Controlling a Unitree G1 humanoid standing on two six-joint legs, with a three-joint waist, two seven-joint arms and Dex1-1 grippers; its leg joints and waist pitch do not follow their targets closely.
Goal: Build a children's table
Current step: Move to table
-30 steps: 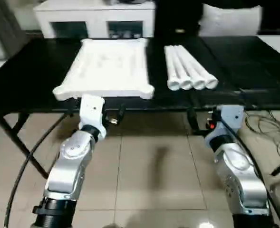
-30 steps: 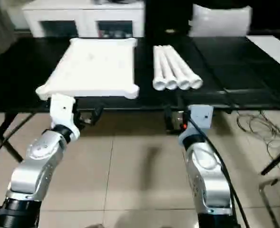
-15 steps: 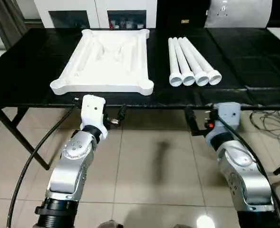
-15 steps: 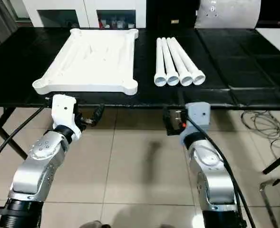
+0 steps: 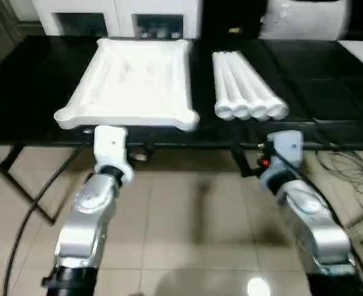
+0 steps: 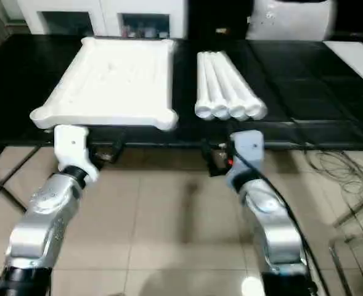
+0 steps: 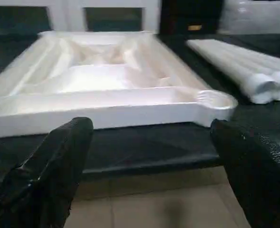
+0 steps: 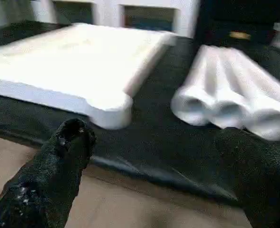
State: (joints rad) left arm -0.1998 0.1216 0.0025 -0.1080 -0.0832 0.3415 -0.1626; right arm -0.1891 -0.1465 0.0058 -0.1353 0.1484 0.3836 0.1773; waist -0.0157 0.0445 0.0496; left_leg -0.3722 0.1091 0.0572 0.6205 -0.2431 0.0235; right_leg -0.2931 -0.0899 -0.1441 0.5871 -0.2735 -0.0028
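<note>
Tabletop upside down on black bench; four legs side by side just beside it. Left pincer and right pincer spread wide, empty, a little above bench's near edge.

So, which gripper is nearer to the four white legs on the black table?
The right gripper. It hovers open just above the table edge, in front of the legs. The left gripper, also open, sits in front of the table top, farther away.
</note>
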